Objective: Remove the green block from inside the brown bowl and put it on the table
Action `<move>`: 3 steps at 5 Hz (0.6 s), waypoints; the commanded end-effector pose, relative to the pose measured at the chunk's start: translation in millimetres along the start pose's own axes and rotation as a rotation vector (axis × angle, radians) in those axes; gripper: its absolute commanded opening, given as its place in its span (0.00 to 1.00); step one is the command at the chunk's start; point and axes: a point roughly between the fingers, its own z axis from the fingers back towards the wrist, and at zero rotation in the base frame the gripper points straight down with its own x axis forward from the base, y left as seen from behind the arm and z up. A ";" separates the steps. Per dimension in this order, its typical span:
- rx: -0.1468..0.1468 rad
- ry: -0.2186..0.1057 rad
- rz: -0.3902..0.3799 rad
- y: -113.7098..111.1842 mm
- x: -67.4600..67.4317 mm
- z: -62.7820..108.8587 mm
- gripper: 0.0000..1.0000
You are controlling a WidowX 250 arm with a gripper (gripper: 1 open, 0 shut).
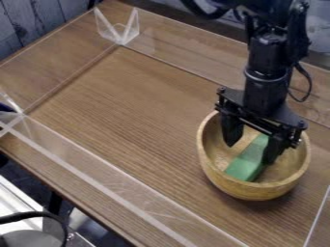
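The brown bowl (219, 164) sits on the table (116, 116) at the right front. Inside it lies the green block (248, 164), leaning against the hollow. My black gripper (254, 147) reaches straight down into the bowl with its fingers spread, open, one finger on either side of the block's upper end. I cannot tell whether the fingers touch the block. The block's far end is partly hidden behind them.
Low clear plastic walls (77, 150) run along the table's edges, with a corner bracket (125, 29) at the back. Cables hang beside the arm (273, 48) at the right. Bare wood stretches left of the bowl.
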 end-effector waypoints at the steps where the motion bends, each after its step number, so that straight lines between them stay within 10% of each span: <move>1: -0.004 -0.040 -0.008 -2.9 6.3 7.3 1.00; 3: -0.005 -0.030 -0.005 -2.8 6.6 0.1 1.00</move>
